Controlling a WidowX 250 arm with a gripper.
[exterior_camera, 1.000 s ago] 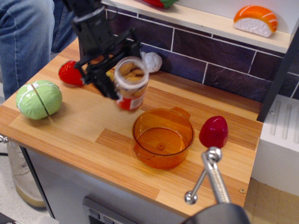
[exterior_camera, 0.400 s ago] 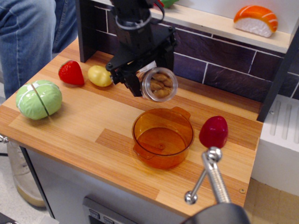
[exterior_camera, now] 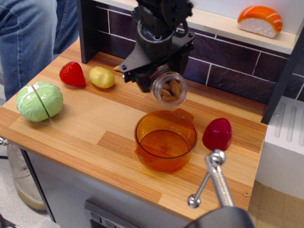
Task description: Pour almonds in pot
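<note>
almonds (exterior_camera: 170,90): in clear jar, tipped mouth-down above pot | pot (exterior_camera: 165,139): orange, upright, empty

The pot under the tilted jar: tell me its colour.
The pot is translucent orange; its only view is the table camera, where the wood grain shows through.

Mock kitchen: wood counter (exterior_camera: 71,128), tile backsplash (exterior_camera: 228,71), toy food.

Your arm comes down from the top of the frame, its black wrist tipped forward over the bench. Your gripper (exterior_camera: 164,78) points down and toward the camera, its dark fingers (exterior_camera: 142,81) clamped around the jar (exterior_camera: 169,88), which you hold tilted with its open mouth facing forward and down.
</note>
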